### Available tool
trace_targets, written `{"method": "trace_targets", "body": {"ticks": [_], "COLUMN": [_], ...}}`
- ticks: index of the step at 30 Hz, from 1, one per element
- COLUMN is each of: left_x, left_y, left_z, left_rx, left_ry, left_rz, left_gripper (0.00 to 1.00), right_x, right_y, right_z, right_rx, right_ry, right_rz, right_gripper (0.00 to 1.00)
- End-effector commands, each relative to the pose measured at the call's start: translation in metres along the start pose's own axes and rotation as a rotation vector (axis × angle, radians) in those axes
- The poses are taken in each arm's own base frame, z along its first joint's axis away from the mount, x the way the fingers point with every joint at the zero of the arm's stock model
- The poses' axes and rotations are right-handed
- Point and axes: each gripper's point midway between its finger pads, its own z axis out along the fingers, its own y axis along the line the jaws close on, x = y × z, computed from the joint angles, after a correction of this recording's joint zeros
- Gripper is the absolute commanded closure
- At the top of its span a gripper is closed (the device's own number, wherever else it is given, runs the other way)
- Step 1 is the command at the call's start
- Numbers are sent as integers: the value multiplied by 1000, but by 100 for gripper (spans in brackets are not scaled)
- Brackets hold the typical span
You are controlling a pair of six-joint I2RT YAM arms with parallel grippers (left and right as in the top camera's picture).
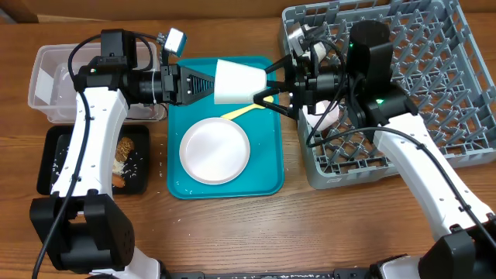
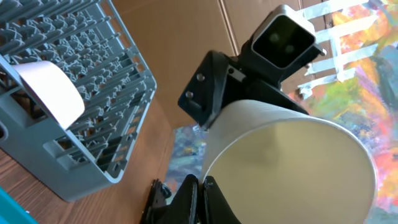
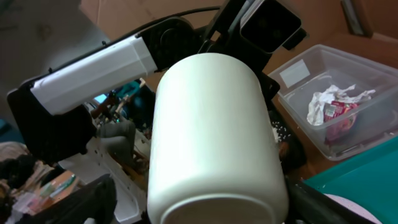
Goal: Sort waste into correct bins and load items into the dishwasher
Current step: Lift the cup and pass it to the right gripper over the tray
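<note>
Hovering over far end of tray (image 1: pixel 267 182): cup (image 1: pixel 239 82), tipped on side. Long axis running across tray's width, mouth toward tray's left side, base toward tray's right side and rack (image 1: pixel 434 93). Clamped at mouth rim by left gripper (image 1: pixel 208 84). Straddled at base by right gripper (image 1: pixel 267 84), jaws spread; pressing or not, cannot tell. Lying on tray beneath cup: plate (image 1: pixel 215 150), spoon (image 1: pixel 242 112).
</note>
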Motion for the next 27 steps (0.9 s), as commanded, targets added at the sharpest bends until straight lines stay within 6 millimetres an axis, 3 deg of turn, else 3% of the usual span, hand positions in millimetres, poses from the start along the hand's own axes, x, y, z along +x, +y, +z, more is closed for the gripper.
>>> {"method": "trace_targets", "body": {"ticks": [1, 7, 9, 16, 27], "left_x": [-1, 1, 3, 9, 5], "left_y": [-16, -17, -18, -22, -20], "left_z": [2, 5, 9, 24, 18], "left_rx": [26, 29, 34, 54, 45], "left_ry": [7, 14, 25, 66, 48], "left_rz": [37, 36, 37, 62, 65], "left_gripper": [96, 96, 96, 96, 96], "right_x": [0, -1, -1, -2, -2], "right_y": [15, 16, 16, 15, 15], "right_z": [7, 8, 8, 8, 8], "right_rx": [-46, -47, -47, -41, -42], "right_ry": [13, 13, 12, 8, 8], "right_rz": [-40, -44, -48, -53, -53], "right_gripper": [28, 28, 24, 24, 40]}}
